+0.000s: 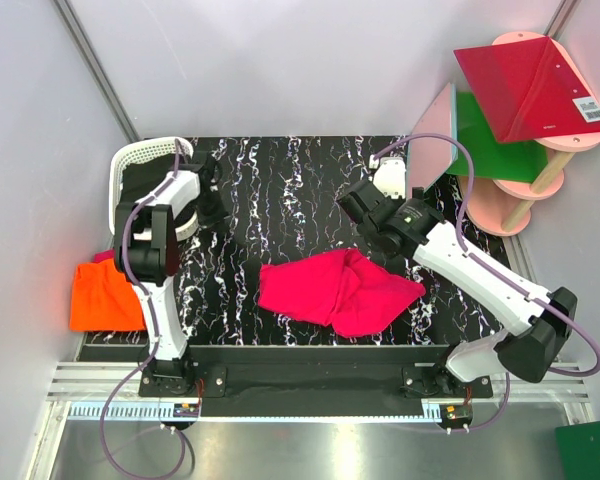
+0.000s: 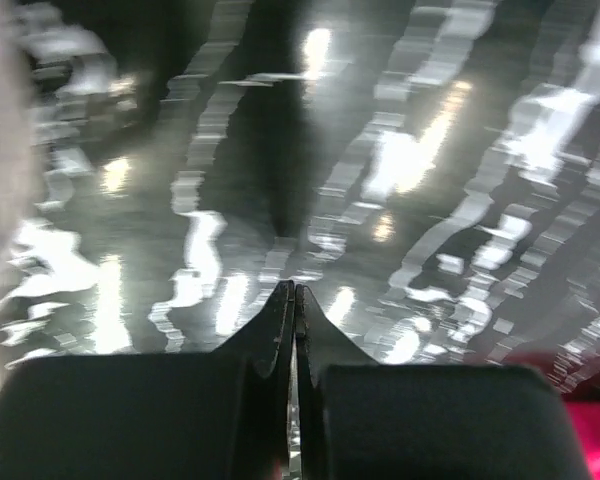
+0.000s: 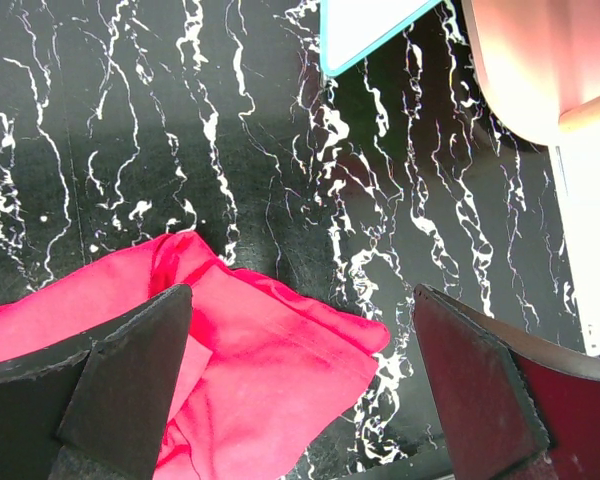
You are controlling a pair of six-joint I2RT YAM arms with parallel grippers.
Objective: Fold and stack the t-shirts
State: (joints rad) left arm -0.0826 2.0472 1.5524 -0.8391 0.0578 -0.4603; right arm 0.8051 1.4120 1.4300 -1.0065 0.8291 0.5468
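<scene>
Pink t-shirt (image 1: 335, 290), crumpled, long axis left-to-right, is shown just near-side of the spread right pincer (image 1: 363, 203); the left pincer (image 1: 208, 190), pressed together and empty, is farther.

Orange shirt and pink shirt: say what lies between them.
In the top view, the left arm and bare black table separate the orange shirt from the pink shirt.

Table (image 1: 280, 180) was glossy & smooth, black w/ white marble-look veins. Pink t-shirt (image 1: 335, 290) & orange t-shirt (image 1: 95, 300) were soft matt cloth, pink one creased. Red panel (image 1: 525, 85), far right, looked stiff, smooth, slight sheen. Left claw (image 2: 288, 292) & right claw (image 3: 302, 295) looked matt black plastic.
</scene>
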